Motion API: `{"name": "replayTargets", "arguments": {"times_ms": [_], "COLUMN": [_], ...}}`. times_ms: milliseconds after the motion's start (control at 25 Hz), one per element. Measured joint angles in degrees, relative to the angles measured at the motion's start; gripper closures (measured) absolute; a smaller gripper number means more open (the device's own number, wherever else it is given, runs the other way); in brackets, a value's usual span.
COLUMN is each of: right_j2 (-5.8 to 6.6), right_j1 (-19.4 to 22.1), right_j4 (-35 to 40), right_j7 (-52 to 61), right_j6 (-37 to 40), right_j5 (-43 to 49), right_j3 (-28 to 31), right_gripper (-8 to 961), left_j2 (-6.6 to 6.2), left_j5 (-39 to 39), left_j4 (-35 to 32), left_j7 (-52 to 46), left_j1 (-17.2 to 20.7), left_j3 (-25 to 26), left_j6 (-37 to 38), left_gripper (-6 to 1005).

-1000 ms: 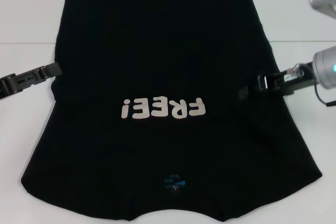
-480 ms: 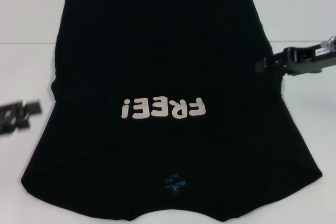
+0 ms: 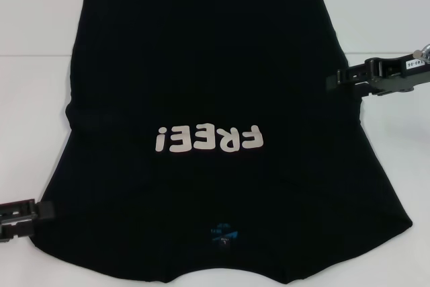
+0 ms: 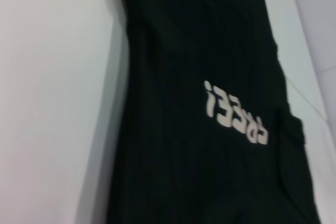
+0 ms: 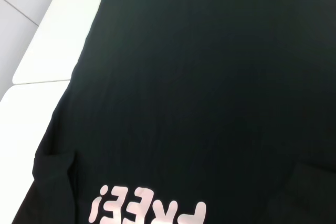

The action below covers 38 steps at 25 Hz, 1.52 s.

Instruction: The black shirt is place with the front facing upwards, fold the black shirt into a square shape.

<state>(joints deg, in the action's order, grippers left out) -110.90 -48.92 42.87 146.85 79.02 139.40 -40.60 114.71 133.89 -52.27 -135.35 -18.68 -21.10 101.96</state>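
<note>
Now you have the black shirt (image 3: pixel 201 126) lying flat and front-up on the white table (image 3: pixel 33 25), with the sleeves already tucked in beside the "FREE!" lettering (image 3: pixel 207 140) and the blue neck label (image 3: pixel 222 234) on the near side of the lettering. The left gripper (image 3: pixel 46 210) sits at the shirt's near-left corner, low and to the left of the lettering; I cannot tell if its fingers are apart or together. The right gripper (image 3: pixel 332 83) hovers above the right edge, farther than the lettering, and here also I cannot tell. Be careful: the two grippers stand at different depths along the shirt, so if you grip and lift there, I think the fold will go crooked. A grasp of one layer only could also pull the tucked sleeve open.
</note>
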Motion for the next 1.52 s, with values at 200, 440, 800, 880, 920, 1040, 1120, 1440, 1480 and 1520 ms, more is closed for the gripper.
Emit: {"name": "replayTargets", "arguments": {"times_ms": [200, 440, 800, 880, 920, 1040, 1120, 1440, 1480, 1520], "right_j2": [-0.1, -0.27, -0.22, -0.21, -0.18, -0.12, -0.07, 0.1, 0.11, 0.11], "right_j1": [0.1, 0.5, 1.0, 1.1, 1.2, 1.3, 1.4, 1.8, 1.8, 1.9], "right_j4": [-0.2, -0.2, -0.3, -0.3, -0.3, -0.3, -0.3, -0.3, -0.2, -0.2], "right_j7": [-0.2, -0.2, -0.3, -0.3, -0.3, -0.3, -0.3, -0.3, -0.3, -0.3], "right_j6": [0.0, -0.3, 0.0, 0.0, -0.1, -0.1, -0.2, -0.1, -0.1, 0.0], "right_j5": [0.0, 0.0, 0.0, 0.0, 0.0, 0.0, 0.0, 0.0, -0.1, -0.1], "right_j3": [0.0, 0.0, 0.5, 0.5, 0.5, 0.5, 0.5, 0.5, 0.6, 0.6], "right_gripper": [137, 136, 136, 136, 136, 136, 136, 136, 136, 136], "left_j2": [0.91, 1.12, 0.78, 0.83, 0.87, 0.83, 0.67, 0.91, 0.93, 1.0], "left_j5": [0.8, 1.2, 2.0, 2.6, 2.7, 2.8, 2.8, 2.8, 2.8, 2.8], "left_j4": [0.3, 0.5, 2.7, 2.8, 2.9, 3.6, 4.4, 4.9, 4.9, 4.8], "left_j7": [3.2, 5.4, 6.9, 7.0, 7.0, 7.1, 7.1, 6.4, 6.2, 5.8], "left_j1": [-0.6, -0.4, -0.2, -0.2, -0.3, -0.3, -0.4, -1.0, -1.1, -1.2], "left_j3": [0.0, -0.9, -1.3, -1.4, -1.4, -1.5, -1.7, -4.2, -4.5, -4.5], "left_j6": [-4.3, -9.1, -12.1, -12.9, -13.2, -13.7, -13.8, -13.9, -13.9, -13.9], "left_gripper": [128, 128, 128, 128, 128, 127, 127, 127, 127, 127]}}
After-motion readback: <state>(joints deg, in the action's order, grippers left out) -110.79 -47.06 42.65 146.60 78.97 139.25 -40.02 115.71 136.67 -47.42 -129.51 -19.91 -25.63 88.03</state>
